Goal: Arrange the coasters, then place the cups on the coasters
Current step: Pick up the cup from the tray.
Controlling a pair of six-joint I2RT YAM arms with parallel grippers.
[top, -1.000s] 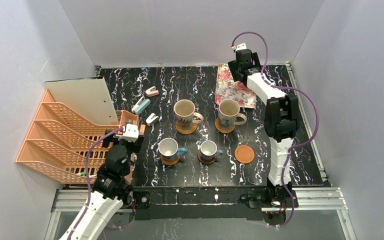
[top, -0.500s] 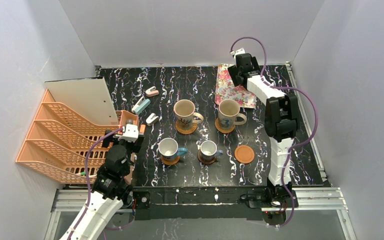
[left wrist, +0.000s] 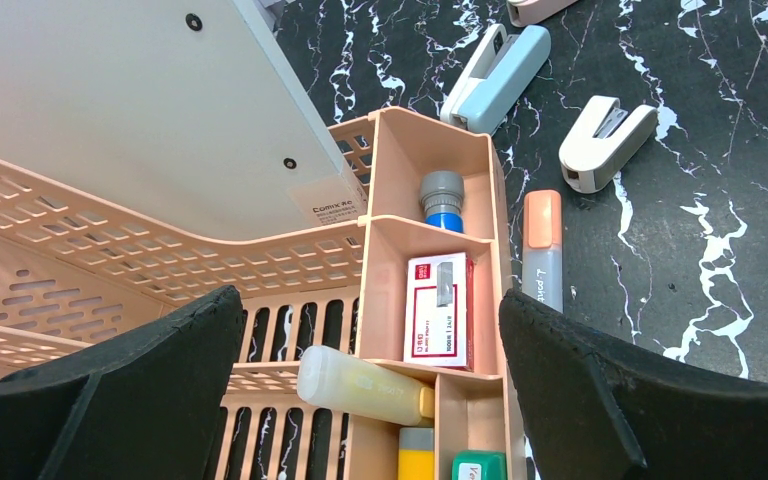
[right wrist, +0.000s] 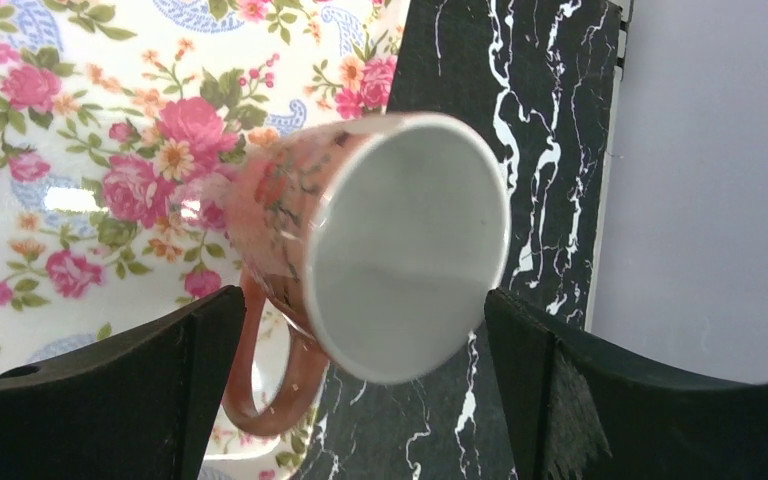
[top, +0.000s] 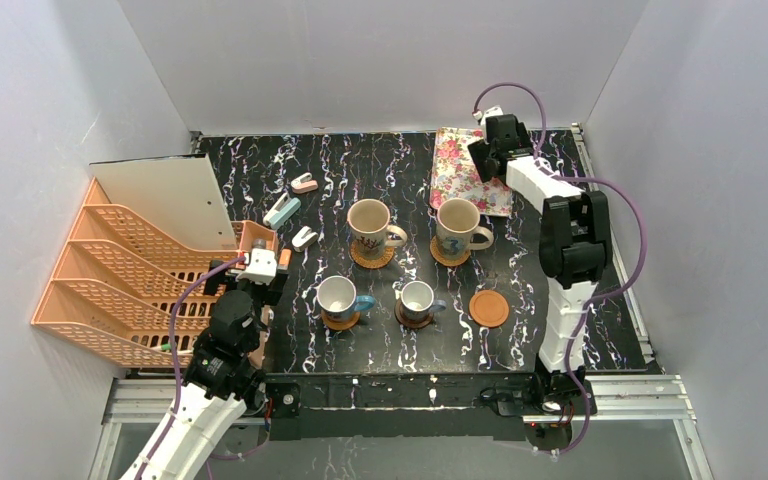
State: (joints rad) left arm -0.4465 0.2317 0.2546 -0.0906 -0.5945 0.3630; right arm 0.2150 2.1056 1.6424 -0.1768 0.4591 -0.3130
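Orange-brown smooth round coaster [top: 488, 308] is your only empty one; four ceramic mugs [top: 369, 222] already sit on theirs. Last reddish floral cup [right wrist: 380, 250] is at the pink floral tray [right wrist: 80, 120] edge, between your right end effector [right wrist: 365, 400] fingers, which are spread wide and not gripping yet.

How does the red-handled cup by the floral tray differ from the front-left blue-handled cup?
Handle: the red-handled cup has a reddish-brown one; the blue-handled cup has a blue one.
Support: the blue-handled cup stands on a coaster; the red-handled cup sits at the floral tray's edge, no coaster visible.
Gripper: the open right gripper brackets the red-handled cup; nothing brackets the blue-handled cup.
Both have white, empty interiors.
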